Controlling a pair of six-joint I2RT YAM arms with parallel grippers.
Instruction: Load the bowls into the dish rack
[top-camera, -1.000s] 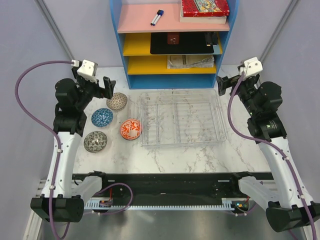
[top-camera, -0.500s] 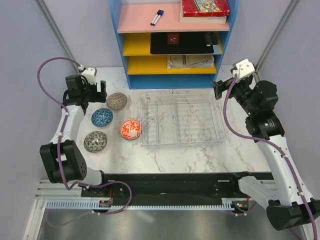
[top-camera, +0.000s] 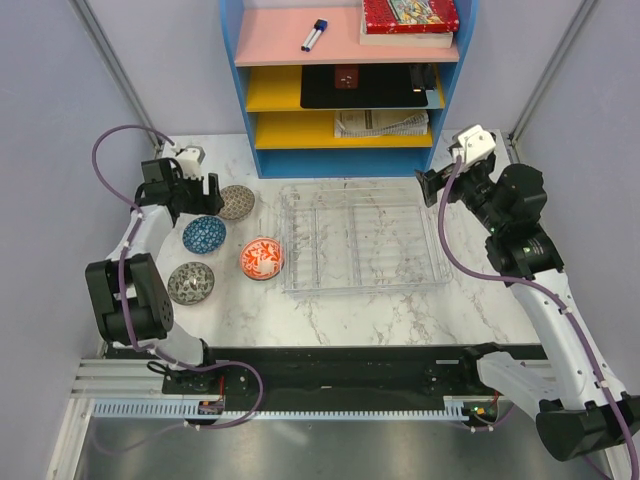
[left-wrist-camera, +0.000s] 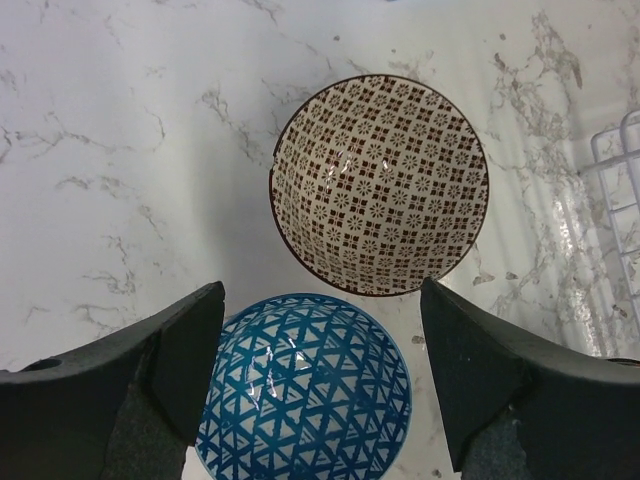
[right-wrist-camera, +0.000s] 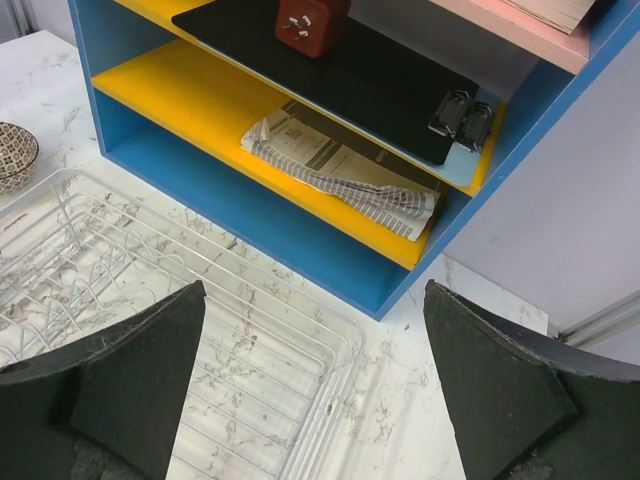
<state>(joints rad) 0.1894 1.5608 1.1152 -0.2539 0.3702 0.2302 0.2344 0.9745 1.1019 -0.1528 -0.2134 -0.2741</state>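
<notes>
Four bowls sit mouth-up beside the dish rack lying lengthwise left-right; left tool and right tool gape wide.

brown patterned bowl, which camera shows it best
The left wrist view: the brown patterned bowl sits whole and close, pattern sharp. Top external shows it small; right wrist catches only a sliver at the frame's left edge.

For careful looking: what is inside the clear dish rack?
Nothing sits inside the dish rack; only table shows through. The right gripper hides its far right corner from above.
</notes>
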